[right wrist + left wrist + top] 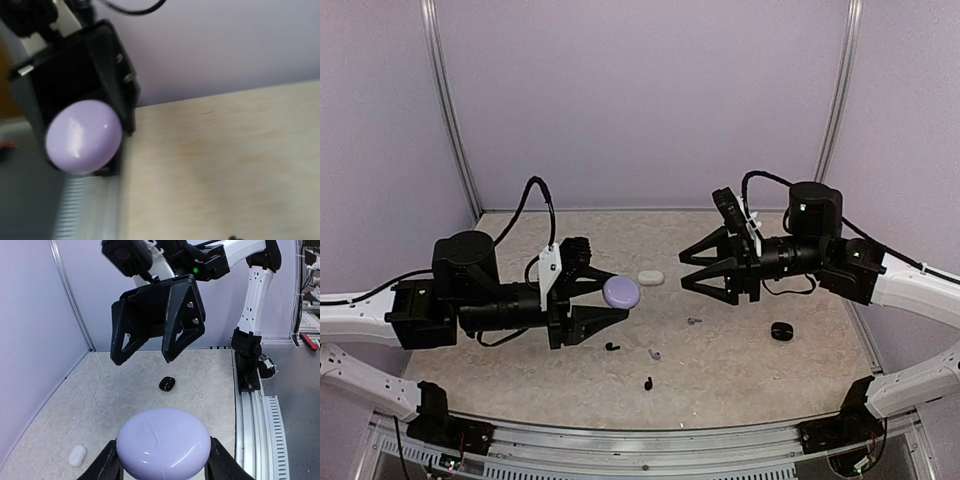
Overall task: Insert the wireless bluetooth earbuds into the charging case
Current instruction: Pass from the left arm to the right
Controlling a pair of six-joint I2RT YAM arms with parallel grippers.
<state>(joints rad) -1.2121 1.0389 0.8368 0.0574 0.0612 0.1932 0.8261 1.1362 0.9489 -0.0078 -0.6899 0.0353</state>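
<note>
**Top external view: lavender case held aloft, earbuds loose on the tabletop**

Seen from above, the left claw [620, 297] pinches the lavender case [621, 291] across its sides and holds it clear of the tabletop [750, 380]. The left wrist view shows the same grip, a finger pressed against each flank of the smooth pebble, which looks closed, with no seam open. Holding it up and facing the other arm probably serves to offer the lid to that arm, since nothing can go in until the case is opened.

The right claw [695, 270] hangs opposite with its fingers spread and nothing between them. It is near the lavender case but not touching it. The right wrist view is blurred and shows the lavender case in the left claw, but not the right claw's own fingers.

The earbuds lie on the tabletop, none of them in either claw:

- A black earbud [612, 346] lies just below the left claw, toward the near edge.
- A second black earbud [648, 382] lies closer to the near edge.
- A pale earbud [655, 353] lies between those two and a little to the right.
- A grey earbud [694, 321] sits under the gap between the claws.

All four are too small to tell how they are turned, and I cannot make out any white ones.

A white case [651, 278] rests on the tabletop between the claws, toward the far edge. A black case [781, 331] sits under the right arm, toward the right edge.
</note>
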